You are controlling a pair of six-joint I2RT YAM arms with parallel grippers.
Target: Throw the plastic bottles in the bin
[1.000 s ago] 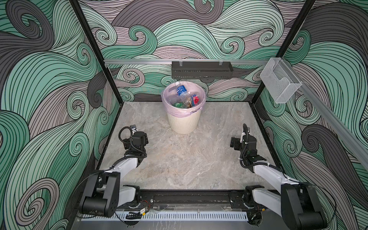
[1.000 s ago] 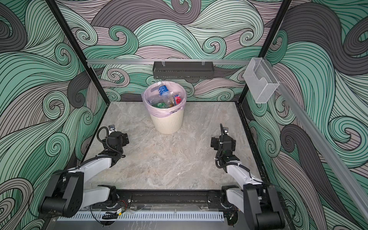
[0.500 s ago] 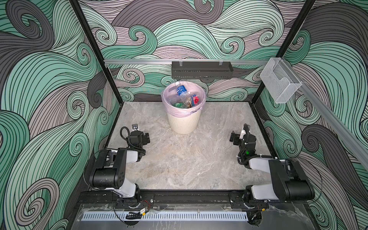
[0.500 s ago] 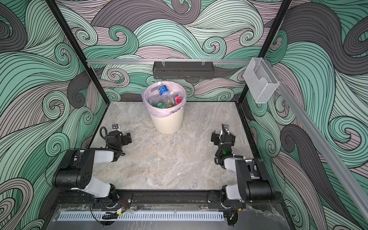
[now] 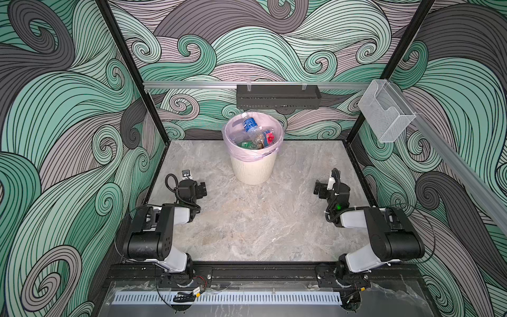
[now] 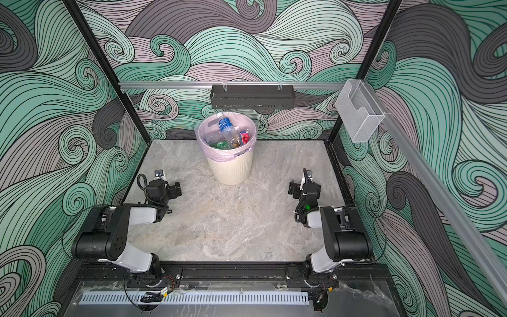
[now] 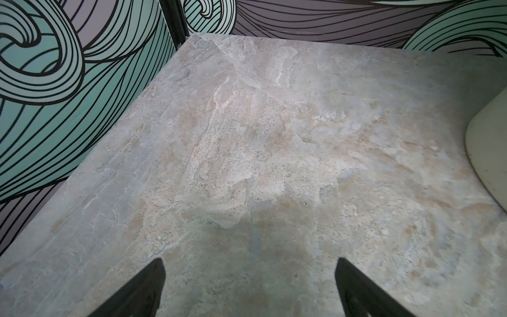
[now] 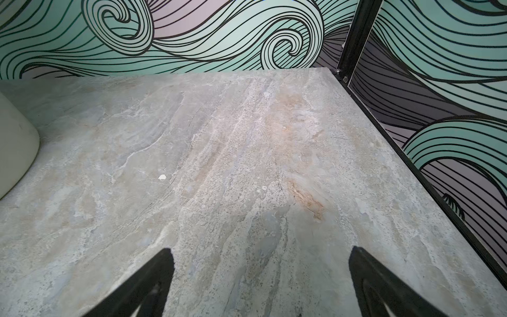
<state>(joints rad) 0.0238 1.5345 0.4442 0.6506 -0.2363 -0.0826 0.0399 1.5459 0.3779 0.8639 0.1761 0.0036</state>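
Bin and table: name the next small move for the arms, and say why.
Probably none beyond parking both arms at rest. The plastic bottles all seem to lie inside the bin, no bottle shows on the table in any view, and the left gripper and right gripper are both open and empty.

Empty, the left end effector and right end effector gape wide.
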